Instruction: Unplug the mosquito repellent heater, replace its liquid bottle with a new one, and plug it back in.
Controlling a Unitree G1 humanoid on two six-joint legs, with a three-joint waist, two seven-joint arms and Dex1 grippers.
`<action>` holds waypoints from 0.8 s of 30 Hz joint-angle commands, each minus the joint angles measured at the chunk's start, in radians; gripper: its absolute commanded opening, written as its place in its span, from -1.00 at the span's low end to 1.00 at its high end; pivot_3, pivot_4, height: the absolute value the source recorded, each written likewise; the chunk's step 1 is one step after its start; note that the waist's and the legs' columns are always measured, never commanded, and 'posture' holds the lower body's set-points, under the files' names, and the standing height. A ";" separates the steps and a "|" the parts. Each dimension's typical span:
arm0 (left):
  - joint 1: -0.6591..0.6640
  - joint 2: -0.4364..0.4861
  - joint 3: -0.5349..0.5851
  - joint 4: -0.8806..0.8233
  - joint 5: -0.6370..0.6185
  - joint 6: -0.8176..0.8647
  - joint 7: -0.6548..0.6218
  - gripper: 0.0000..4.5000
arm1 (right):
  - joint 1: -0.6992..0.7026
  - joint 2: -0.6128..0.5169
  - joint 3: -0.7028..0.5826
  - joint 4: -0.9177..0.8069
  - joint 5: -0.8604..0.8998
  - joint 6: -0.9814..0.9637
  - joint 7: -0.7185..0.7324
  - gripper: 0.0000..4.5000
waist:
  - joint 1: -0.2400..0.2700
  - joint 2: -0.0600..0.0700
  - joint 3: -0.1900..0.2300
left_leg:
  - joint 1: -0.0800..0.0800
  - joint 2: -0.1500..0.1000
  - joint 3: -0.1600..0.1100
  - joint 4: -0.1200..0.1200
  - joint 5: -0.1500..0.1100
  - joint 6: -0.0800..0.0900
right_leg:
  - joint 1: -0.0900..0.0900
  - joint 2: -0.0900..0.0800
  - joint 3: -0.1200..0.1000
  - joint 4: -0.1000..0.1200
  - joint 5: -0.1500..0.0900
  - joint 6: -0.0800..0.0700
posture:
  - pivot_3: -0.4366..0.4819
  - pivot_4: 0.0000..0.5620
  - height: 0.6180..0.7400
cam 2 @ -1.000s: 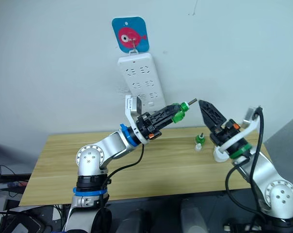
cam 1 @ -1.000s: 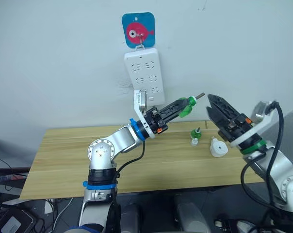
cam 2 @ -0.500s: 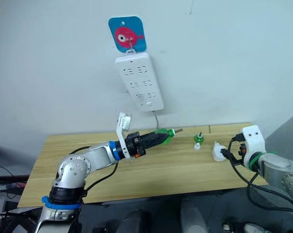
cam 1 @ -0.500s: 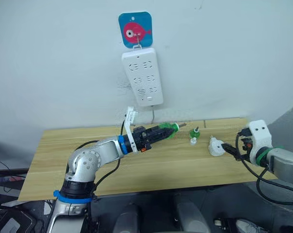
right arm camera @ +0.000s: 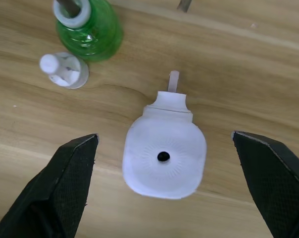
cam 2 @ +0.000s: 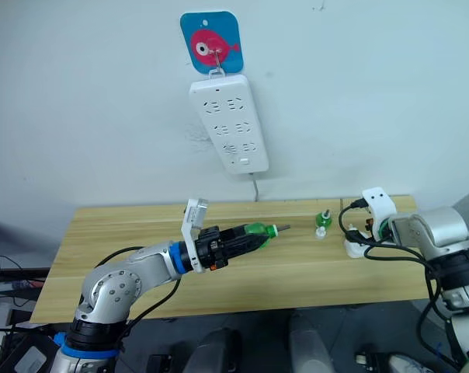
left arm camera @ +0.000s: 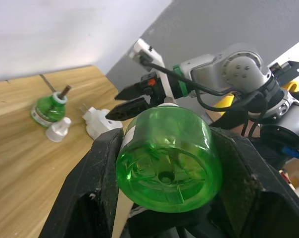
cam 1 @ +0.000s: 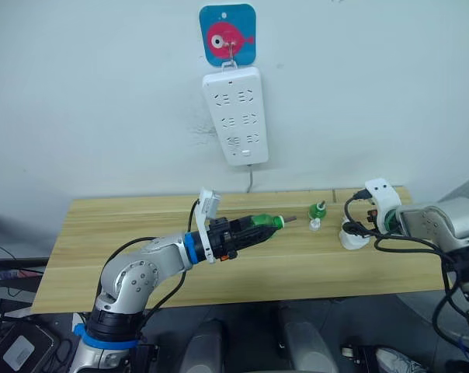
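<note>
Over the wooden table (cam 1: 102,256), left jaws pinch a green bottle (left arm camera: 167,158); right jaws straddle the heater (right arm camera: 164,154), spread wide

Lighting was bright, even and diffuse in both eye views, with only a faint soft shadow under the power strip (cam 1: 236,114) on the wall (cam 1: 102,93). The green bottle (left arm camera: 165,157) in the left wrist view sat slightly soft up close with small highlights. The table (right arm camera: 248,74) grain and heater (right arm camera: 164,154) were sharp in the right wrist view.
</note>
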State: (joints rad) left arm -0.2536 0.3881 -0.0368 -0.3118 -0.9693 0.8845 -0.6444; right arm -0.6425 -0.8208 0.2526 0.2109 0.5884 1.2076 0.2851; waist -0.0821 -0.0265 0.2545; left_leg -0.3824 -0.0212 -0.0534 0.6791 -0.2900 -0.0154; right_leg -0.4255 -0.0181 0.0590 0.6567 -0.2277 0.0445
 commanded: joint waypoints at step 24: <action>0.022 -0.027 -0.006 -0.044 0.040 -0.045 -0.027 0.05 | -0.044 0.158 -0.065 0.155 -0.272 0.041 0.159 0.31 | 0.000 0.001 0.009 | 0.000 0.000 -0.001 0.000 -0.001 0.001 | 0.000 -0.002 -0.002 0.000 0.000 0.000 | -0.22 -0.07 1.00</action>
State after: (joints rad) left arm -0.2293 0.3672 -0.0374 -0.3166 -0.9295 0.8607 -0.6504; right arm -0.6885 -0.6564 0.2174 0.4036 0.3189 1.2356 0.4326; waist -0.0824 -0.0259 0.2639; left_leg -0.3826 -0.0217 -0.0548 0.6789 -0.2909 -0.0142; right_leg -0.4255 -0.0202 0.0574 0.6568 -0.2275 0.0449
